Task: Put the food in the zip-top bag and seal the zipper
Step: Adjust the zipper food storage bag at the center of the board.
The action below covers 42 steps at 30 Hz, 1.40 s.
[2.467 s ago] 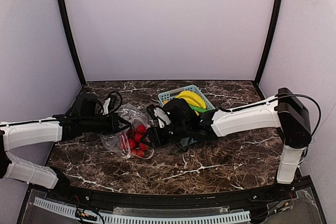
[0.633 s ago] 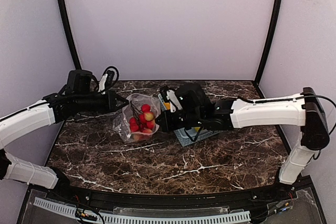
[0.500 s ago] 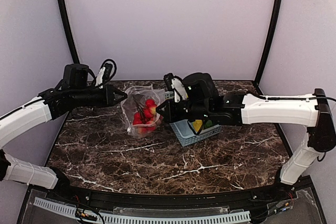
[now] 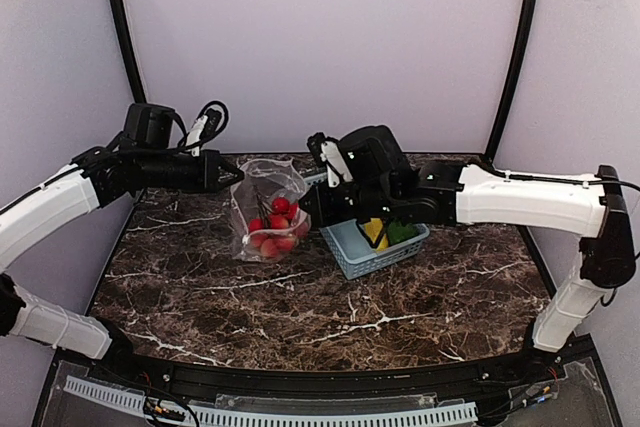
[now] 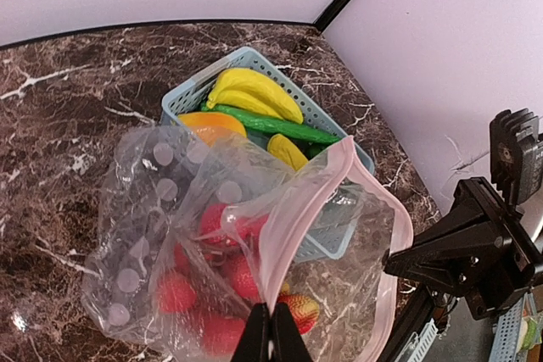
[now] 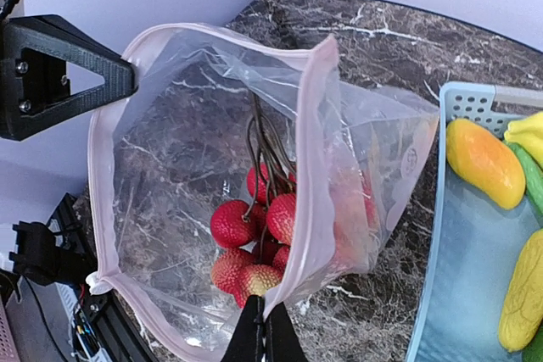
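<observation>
Clenched with the left tool (image 4: 238, 175) on one side of the zipper (image 5: 297, 209), pinching the pink strip between fully closed fingers. Clenched likewise with the right tool (image 4: 304, 210) on the opposite side of the same strip, reaching in from the right. Hanging between these 2 grips, above the left-of-centre part of the worktop (image 4: 300, 307): the zip-top bag (image 4: 262, 197), mouth spread wide open, clear dotted body sagging downward. Cannot tell whether touching the worktop at its bottom. Heaped at the bottom of the bag: several red fruits (image 6: 254, 235). Just right of the bag, standing on the worktop under the right arm: a light-blue basket (image 4: 345, 252). Lying inside it: yellow bananas (image 5: 254, 91), an orange piece (image 6: 484, 163) and a long green vegetable (image 5: 276, 127).
</observation>
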Available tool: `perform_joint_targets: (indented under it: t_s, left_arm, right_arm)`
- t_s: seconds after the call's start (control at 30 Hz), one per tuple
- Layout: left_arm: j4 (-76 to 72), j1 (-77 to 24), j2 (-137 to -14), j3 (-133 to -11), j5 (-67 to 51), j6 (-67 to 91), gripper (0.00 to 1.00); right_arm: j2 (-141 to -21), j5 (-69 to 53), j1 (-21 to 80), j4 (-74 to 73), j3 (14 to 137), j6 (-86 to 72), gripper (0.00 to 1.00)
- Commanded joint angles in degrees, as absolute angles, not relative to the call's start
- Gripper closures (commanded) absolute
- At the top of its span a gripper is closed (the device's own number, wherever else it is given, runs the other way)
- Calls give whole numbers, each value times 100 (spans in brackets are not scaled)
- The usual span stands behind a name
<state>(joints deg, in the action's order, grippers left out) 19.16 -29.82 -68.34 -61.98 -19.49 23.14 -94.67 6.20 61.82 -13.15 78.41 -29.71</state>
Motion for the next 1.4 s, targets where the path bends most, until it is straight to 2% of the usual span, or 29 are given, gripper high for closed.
perform_joint_targets:
  t_s: [0.0, 0.1, 0.33, 0.7, 1.3, 1.37]
  left_arm:
    - [2449, -2957, -6941, -7359, -2255, 1962, 99]
    - [2484, -2955, -6918, -7477, -2370, 2002, 99]
    - [2113, -2953, -7008, -6539, -2494, 2263, 99]
    - [2212, -2953, -6927, -7480, -2518, 2050, 99]
    - [2287, -2952, -7026, -7111, -2483, 1969, 99]
    - [2286, -2950, -7016, -7096, -2480, 1962, 99]
  right_arm:
    - [-9269, 754, 6190, -1409, 8600, -2751, 100]
    - [-9116, 867, 6183, -1256, 8504, -2804, 100]
    - [-9387, 695, 6109, -1294, 8214, -3146, 100]
    - [-9150, 793, 6111, -1306, 8414, -2899, 100]
    - [-9446, 517, 6098, -1369, 7952, -3383, 100]
    - [-9421, 515, 6098, -1370, 7961, -3375, 94]
